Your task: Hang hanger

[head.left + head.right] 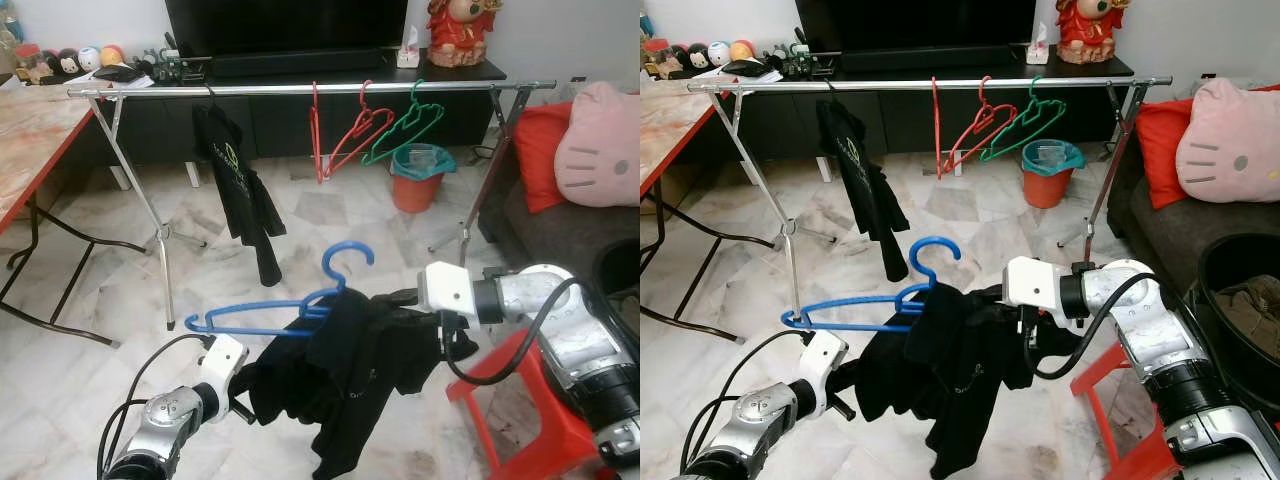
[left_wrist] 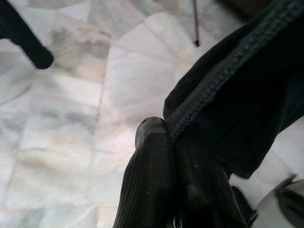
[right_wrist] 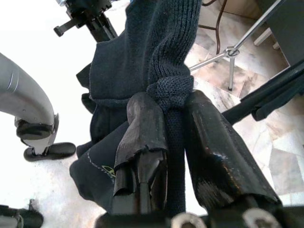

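A blue hanger [image 1: 262,318] carries a black garment [image 1: 350,375] low in front of me, its hook [image 1: 352,256] pointing up. My left gripper [image 1: 243,388] is shut on the garment's lower left edge; its fingers [image 2: 156,156] pinch the hem. My right gripper [image 1: 402,298] is shut on the garment's right side, its fingers [image 3: 142,123] clamping a knit band [image 3: 171,90]. Beyond stands the metal clothes rail [image 1: 270,90], holding a black shirt [image 1: 235,180], two red hangers [image 1: 345,135] and a green hanger [image 1: 405,130].
An orange bin [image 1: 418,180] stands behind the rail. A red stool [image 1: 520,410] is under my right arm. To the right, a sofa with a pink cushion [image 1: 600,145] and a black basket [image 1: 1240,290]. A table [image 1: 30,140] stands at the left.
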